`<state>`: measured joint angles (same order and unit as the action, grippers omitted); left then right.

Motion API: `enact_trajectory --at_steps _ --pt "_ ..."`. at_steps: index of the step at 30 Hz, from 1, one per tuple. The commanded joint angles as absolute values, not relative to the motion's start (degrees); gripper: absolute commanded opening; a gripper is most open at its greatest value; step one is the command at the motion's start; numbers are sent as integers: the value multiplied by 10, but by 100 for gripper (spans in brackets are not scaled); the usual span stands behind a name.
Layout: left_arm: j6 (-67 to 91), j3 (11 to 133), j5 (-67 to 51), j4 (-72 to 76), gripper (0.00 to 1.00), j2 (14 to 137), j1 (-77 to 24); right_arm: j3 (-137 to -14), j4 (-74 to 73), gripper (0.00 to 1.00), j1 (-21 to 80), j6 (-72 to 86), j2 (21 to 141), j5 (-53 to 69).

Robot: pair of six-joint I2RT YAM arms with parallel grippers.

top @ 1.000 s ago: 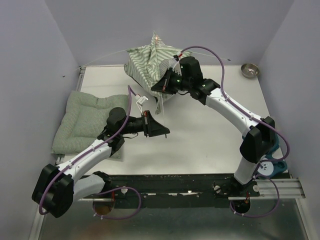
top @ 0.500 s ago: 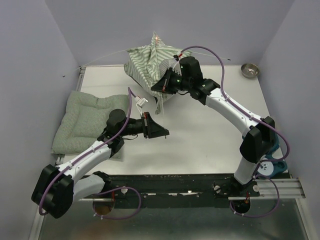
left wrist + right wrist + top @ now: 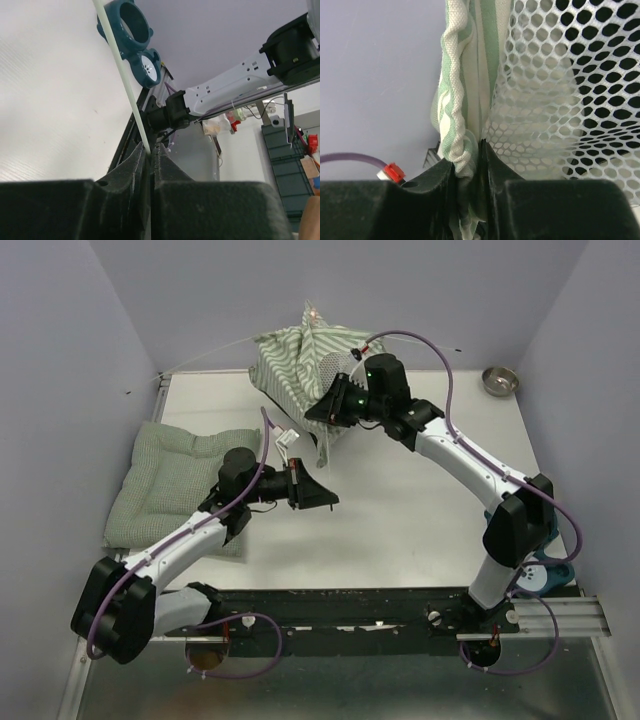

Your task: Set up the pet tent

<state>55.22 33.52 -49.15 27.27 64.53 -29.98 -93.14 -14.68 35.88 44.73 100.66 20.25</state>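
The left hand (image 3: 326, 499), above the middle of the desk (image 3: 410, 520), pinches 1 thin whitish pole (image 3: 122, 75) between its fingertips. The right hand (image 3: 318, 418) is slightly open around a striped fabric edge of the pet tent (image 3: 290, 365), beside its mesh panel (image 3: 560, 90). The tent sits crumpled at the desk's far edge, and a green cushion (image 3: 170, 480) lies at the left.

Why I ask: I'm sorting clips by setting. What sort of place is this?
Likely a robotics lab cell, not a home: lavender walls enclose a white table, the left arm and right arm sit on a metal rail, and storage bins show beyond.
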Motion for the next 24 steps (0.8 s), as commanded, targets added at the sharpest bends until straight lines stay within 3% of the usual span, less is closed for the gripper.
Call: enact_trajectory --at_steps 1,3,7,14,16,21,24 --pt "516 398 -474 330 0 677 -264 -905 -186 35 356 403 990 218" --pt "518 410 -475 339 0 693 -259 -900 -190 37 356 400 985 234" --pt "509 421 -475 349 0 714 -254 -889 -185 27 356 398 980 256" --pt "510 431 -451 361 0 729 -234 -850 -186 23 356 423 970 294" --pt "513 435 -451 369 0 736 -231 -845 -187 1 356 423 972 296" --pt "493 445 -468 339 0 738 -231 -869 -187 1 355 417 977 266" --pt "485 445 -472 329 8 736 -231 -882 -186 1 355 417 984 264"
